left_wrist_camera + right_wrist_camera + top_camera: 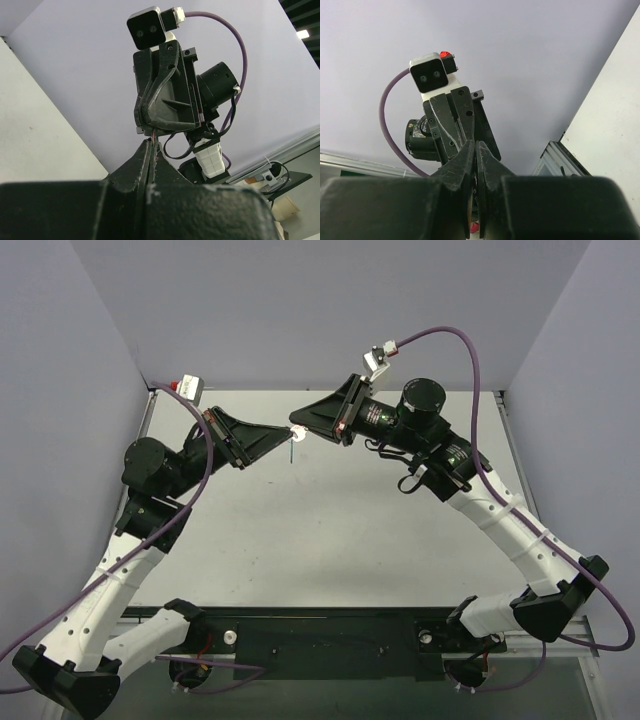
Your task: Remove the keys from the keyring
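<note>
Black fingers of the left pincer (151, 146) fill its wrist view, clenched flat together, their tips meeting the right pincer (476, 148), which is likewise clenched. Between those tips, raised above the pale grey desk (350, 540), is the tiny metal keyring (292, 448): a pale speck with a thin bluish sliver hanging from it, long axis seemingly straight down. One pincer lies just left of the keyring and the other just right, neither clearly nearer. The silver key is too small to make out, so I cannot tell what each pincer nips.
</note>
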`<action>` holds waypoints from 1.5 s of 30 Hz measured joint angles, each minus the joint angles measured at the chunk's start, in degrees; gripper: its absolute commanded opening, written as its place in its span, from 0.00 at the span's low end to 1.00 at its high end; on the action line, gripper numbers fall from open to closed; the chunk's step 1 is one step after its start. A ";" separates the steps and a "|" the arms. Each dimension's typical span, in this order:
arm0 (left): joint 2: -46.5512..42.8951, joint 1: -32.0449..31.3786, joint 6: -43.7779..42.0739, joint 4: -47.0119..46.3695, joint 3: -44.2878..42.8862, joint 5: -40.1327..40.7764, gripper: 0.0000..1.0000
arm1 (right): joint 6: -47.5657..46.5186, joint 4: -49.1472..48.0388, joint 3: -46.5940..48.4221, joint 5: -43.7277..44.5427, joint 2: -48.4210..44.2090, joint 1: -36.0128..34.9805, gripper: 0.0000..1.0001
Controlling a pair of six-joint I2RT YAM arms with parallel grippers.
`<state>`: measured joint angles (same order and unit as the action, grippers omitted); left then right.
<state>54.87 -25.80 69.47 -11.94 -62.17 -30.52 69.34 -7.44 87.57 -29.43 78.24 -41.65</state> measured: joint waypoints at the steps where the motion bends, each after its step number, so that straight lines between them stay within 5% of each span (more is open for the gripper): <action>1: 0.02 0.00 0.00 0.00 0.00 0.00 0.00 | -0.02 -0.02 0.07 -0.04 0.04 0.00 0.08; 4: 0.07 0.00 0.00 -0.02 0.00 -0.02 0.00 | -0.17 0.07 0.17 -1.07 0.15 0.04 0.34; 6: 0.17 -0.02 0.04 -0.02 0.00 -0.02 0.00 | 0.11 0.28 0.55 -1.88 0.28 0.20 0.42; 14: 0.94 0.00 0.39 -0.35 -0.02 -1.33 0.00 | -0.15 0.48 1.18 -8.04 0.31 4.94 0.56; 27: 3.65 0.11 2.67 -1.53 -2.05 -6.75 0.00 | 5.40 -4.96 2.64 -23.39 1.92 7.82 0.51; 33: 3.65 0.17 3.85 -2.08 -2.05 -7.32 0.00 | 3.48 -2.51 2.67 -25.16 1.97 7.91 0.37; 45: 3.61 0.39 3.82 -2.01 -2.58 -6.80 0.00 | -2.03 5.07 2.67 -25.46 1.90 7.91 0.26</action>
<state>58.48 -25.41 73.30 -13.96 -64.75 -37.32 67.31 -2.37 90.24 -54.89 80.14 -33.74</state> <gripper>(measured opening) 0.017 0.275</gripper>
